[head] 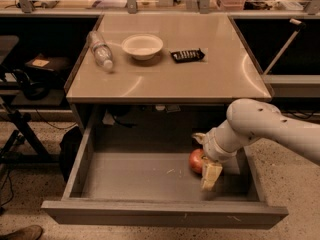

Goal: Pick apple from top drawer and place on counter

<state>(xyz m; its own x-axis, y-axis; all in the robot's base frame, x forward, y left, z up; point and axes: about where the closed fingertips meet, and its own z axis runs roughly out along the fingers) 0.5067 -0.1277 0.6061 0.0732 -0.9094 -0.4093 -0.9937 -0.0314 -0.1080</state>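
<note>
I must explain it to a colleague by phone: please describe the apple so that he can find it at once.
Look into the open grey top drawer below the beige counter. The apple lies right of its centre, beside the gripper. It is the only small, round, red thing there.

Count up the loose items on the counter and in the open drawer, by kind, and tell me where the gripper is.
1 bottle, lying on the counter
1 bowl, on the counter
1 dark packet, on the counter
1 apple, in the drawer
Total: 4
The gripper is down in the drawer, close beside the apple.
</note>
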